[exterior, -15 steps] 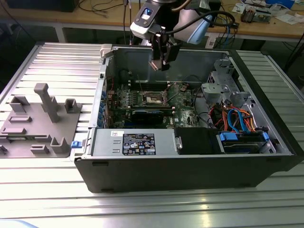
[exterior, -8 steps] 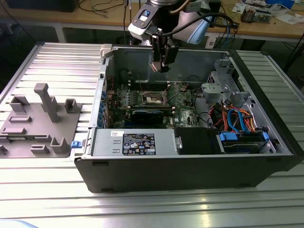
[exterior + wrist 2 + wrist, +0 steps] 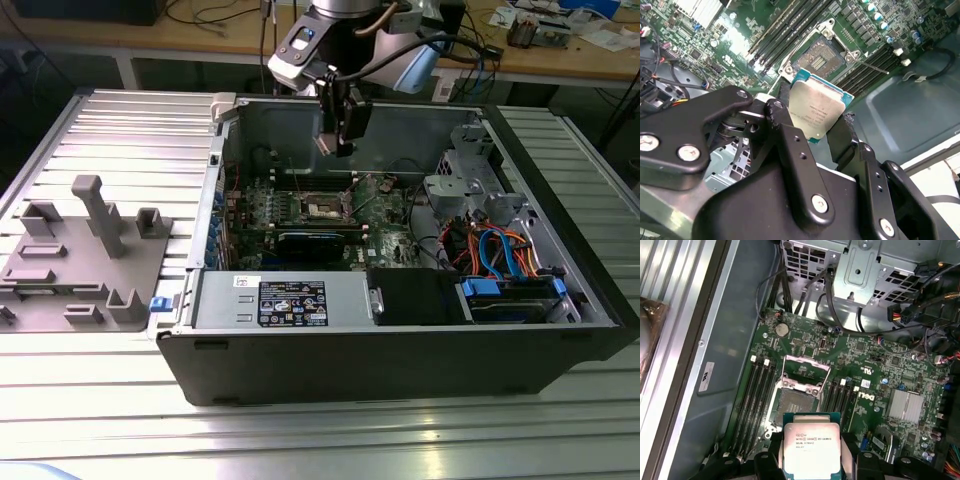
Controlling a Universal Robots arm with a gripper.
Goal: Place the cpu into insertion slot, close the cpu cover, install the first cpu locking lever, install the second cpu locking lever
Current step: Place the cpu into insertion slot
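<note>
- One arm reaches into one open computer case [image 3: 400, 350] that lies on its side on a ribbed metal table [image 3: 90, 420].
- The single gripper [image 3: 338, 150] hangs above the green motherboard [image 3: 385, 235], clear of it.
- Its two black fingers [image 3: 790, 145] are clamped on the cpu [image 3: 817, 112], one on each of two opposite edges.
- There is one cpu, silver top showing in both wrist views, held in the air and tilted in the second wrist view; it touches nothing but the fingers.
- One insertion slot [image 3: 792, 405] lies below the held chip, bare, with its dark contact field exposed.
- One cpu cover [image 3: 805, 385] stands swung up at the slot's far edge, its square window open.
- Two thin metal rods stick out beside the slot.
- Two banks of long black memory slots [image 3: 760, 395] flank the slot, one on each side.
- One coin cell [image 3: 782, 330] and one finned silver heatsink [image 3: 905, 405] sit on the board.
- One grey moulded fixture [image 3: 80, 260] rests on the table at the exterior view's left, apart from the case.
</note>
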